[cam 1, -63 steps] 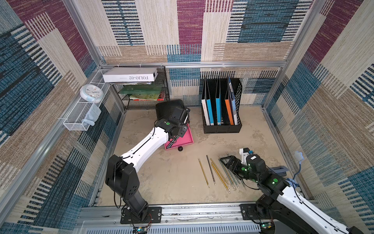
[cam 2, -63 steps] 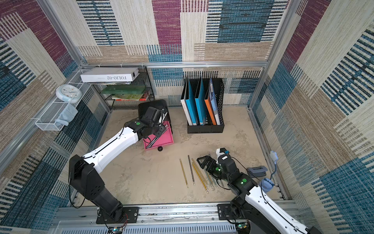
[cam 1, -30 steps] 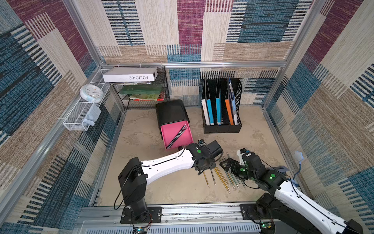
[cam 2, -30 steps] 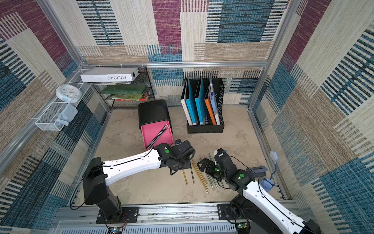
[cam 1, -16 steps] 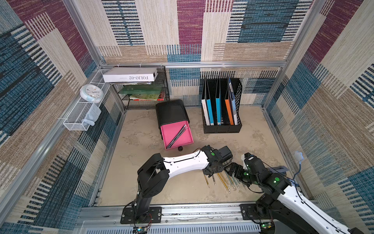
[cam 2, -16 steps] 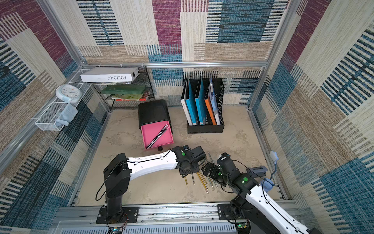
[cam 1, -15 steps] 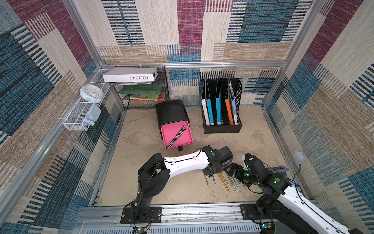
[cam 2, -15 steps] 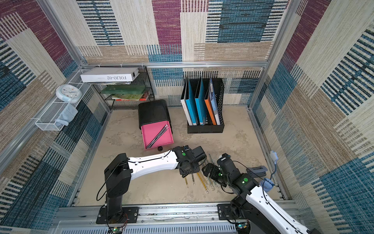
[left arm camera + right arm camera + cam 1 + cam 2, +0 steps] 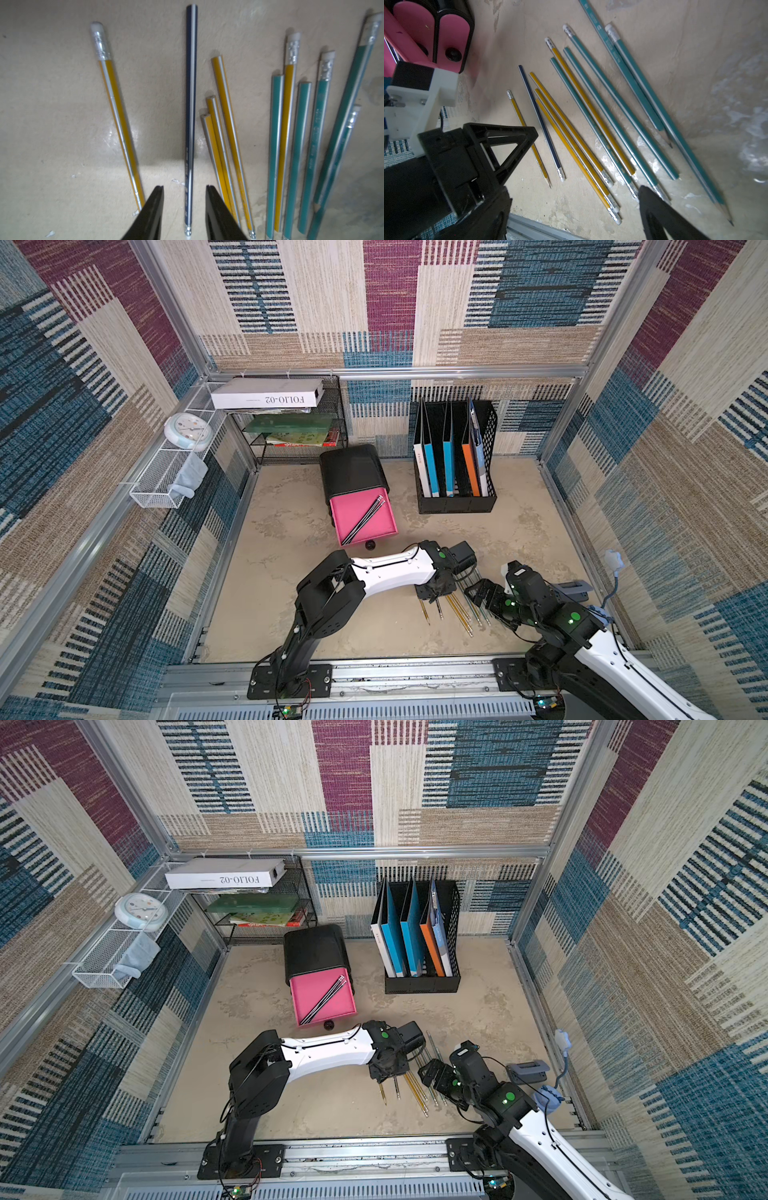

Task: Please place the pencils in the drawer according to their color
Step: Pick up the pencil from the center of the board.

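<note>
Loose pencils [image 9: 457, 605] [image 9: 411, 1085] lie in a row on the floor, yellow ones [image 9: 118, 116] toward one end and several teal ones [image 9: 301, 145] toward the other. My left gripper [image 9: 185, 187] [image 9: 436, 593] is open, its jaws low on either side of a dark pencil [image 9: 191, 104] [image 9: 539, 118] without touching it. My right gripper [image 9: 574, 195] [image 9: 478, 593] hangs wide open and empty beside the teal pencils. The drawer [image 9: 361, 514] [image 9: 322, 996], pink, stands pulled out of its black chest [image 9: 353, 468] with black pencils [image 9: 365, 518] inside.
A black file holder [image 9: 455, 497] with folders stands at the back right. A wire shelf [image 9: 291, 435] with books stands at the back left. A clock [image 9: 187, 431] and a white mesh basket [image 9: 162, 485] hang on the left wall. A grey part [image 9: 575, 589] lies on the floor at the right.
My left arm swung from the drawer down to the pencil row, and its jaws have narrowed round the dark pencil. The right arm has moved a little lower and toward the front.
</note>
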### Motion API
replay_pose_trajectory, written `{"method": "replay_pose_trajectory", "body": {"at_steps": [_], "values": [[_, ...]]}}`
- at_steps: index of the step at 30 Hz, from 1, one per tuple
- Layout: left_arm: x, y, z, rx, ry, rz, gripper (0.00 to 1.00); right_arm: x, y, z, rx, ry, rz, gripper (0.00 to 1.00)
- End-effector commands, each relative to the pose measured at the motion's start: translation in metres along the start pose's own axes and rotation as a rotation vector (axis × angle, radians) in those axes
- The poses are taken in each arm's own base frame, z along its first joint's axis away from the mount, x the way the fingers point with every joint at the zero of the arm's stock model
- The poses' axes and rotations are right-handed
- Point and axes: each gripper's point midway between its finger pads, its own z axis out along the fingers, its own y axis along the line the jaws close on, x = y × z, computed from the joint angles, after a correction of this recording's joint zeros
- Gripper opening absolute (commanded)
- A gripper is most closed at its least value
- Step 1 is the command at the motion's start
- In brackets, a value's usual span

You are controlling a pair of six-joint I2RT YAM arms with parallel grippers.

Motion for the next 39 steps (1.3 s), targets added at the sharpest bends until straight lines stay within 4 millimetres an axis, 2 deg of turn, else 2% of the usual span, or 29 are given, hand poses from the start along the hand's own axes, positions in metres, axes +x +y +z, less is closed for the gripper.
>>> {"method": "replay_pose_trajectory", "body": {"at_steps": [1,11,19,39], "values": [[-0.003,0.003,0.004,-0.022,0.002,0.011,0.37,0.001,-0.005,0.001,0.02,-0.002,0.009,0.99],[-0.004,0.0,0.016,-0.043,0.017,0.019,0.34,-0.001,-0.004,0.0,0.019,-0.007,0.012,0.99],[0.001,0.01,0.026,-0.076,0.043,0.004,0.29,-0.002,-0.003,0.0,0.017,-0.011,0.013,0.99],[0.005,0.019,0.036,-0.103,0.07,-0.003,0.05,-0.004,-0.001,-0.003,0.008,-0.024,0.015,0.99]]}}
